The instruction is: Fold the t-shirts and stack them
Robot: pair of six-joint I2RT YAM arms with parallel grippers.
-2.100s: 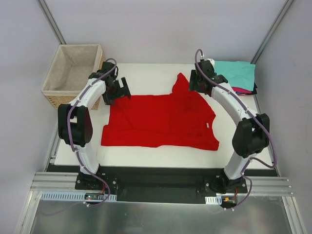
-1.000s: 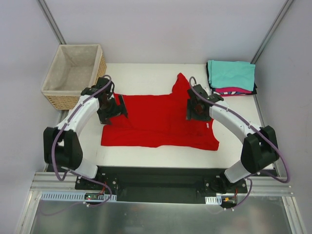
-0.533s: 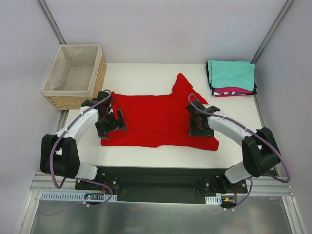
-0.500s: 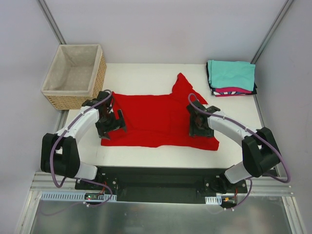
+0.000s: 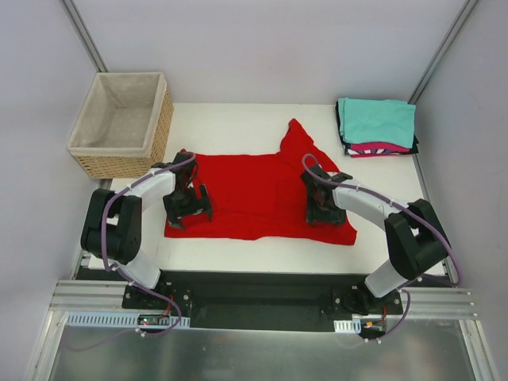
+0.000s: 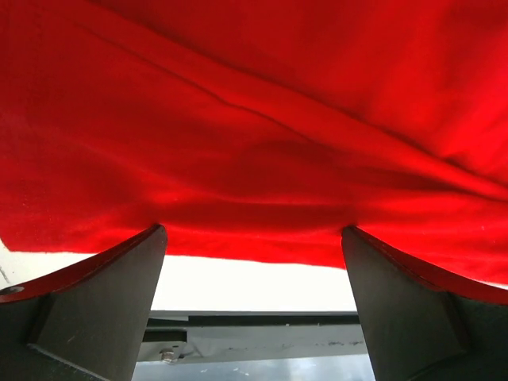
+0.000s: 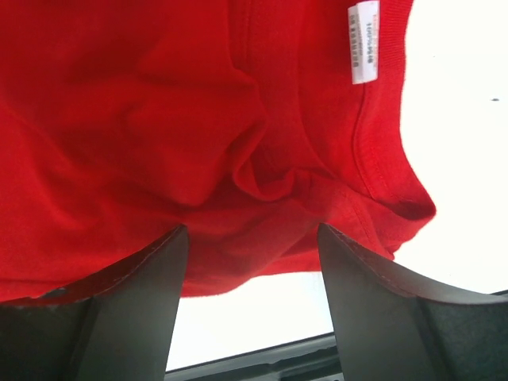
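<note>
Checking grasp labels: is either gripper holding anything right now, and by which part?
Nothing is held. The left gripper and right gripper both stand open, low at the near edge of the red t-shirt, not yet closed on it.

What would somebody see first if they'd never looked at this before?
The big bright red t-shirt spread flat in the middle of the white table jumps out first. Both open pincers sit low at its near edge, the left pincer and the right pincer. A folded stack topped by a teal shirt lies in the far right corner.
</note>
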